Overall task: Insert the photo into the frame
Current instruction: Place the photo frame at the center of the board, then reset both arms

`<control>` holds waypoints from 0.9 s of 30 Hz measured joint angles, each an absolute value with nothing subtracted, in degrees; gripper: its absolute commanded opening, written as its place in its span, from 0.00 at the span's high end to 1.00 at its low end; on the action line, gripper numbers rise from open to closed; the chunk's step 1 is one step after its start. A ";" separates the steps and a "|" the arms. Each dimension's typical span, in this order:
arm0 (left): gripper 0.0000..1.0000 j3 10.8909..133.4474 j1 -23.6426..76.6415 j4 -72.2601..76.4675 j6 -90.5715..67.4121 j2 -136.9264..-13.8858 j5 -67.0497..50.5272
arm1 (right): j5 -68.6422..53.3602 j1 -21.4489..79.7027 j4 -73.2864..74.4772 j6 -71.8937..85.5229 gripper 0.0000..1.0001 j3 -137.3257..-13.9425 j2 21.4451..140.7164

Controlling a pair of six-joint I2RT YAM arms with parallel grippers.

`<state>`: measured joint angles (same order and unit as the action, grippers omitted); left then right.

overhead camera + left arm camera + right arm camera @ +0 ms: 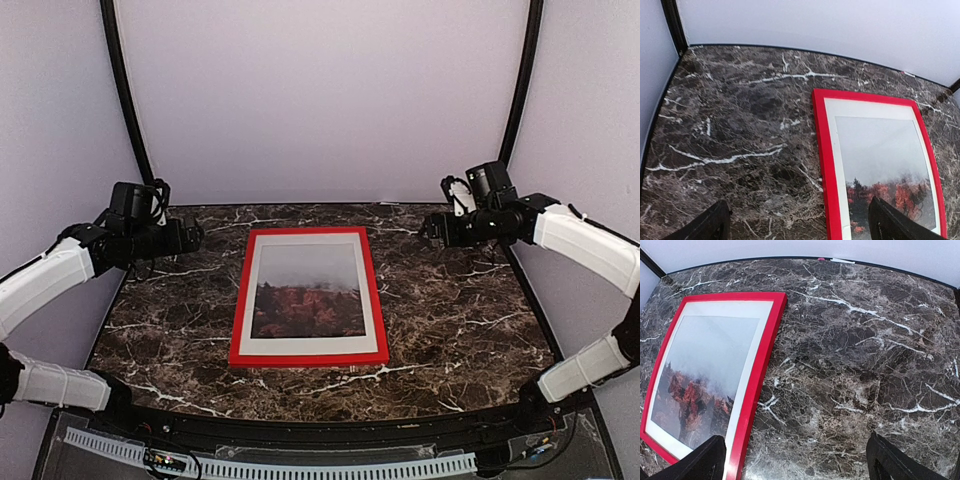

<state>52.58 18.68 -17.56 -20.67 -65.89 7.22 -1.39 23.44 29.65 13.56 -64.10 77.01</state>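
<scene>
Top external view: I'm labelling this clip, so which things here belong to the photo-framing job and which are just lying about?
Job:
red frame, flat on the marble table
photo, showing inside it
left pincer and right pincer, both open, touching nothing

Not the job:
white mat bordering the photo
marble table

Frame [241,310]: thin, rectangular, bright red front facing up. Lies flat on tabletop, about mid-table in top view, long sides running 12 to 6.

Photo [308,290]: inside frame, flat, printed side up. White border [308,346] shows between it and red rim on all four sides. Misty grey-white sky fills half toward 12, reddish-brown terrain half toward 6. Edges parallel to frame's.
</scene>
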 measured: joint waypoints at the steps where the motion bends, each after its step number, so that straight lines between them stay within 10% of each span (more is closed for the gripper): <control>1: 0.01 52.58 18.59 -17.58 -20.01 -64.20 8.54 | -1.34 23.44 29.63 13.50 0.01 -65.04 77.60; 27: 0.01 38.06 18.48 -8.47 -6.81 -37.91 19.44 | 9.04 23.44 25.06 10.74 0.01 -57.71 65.21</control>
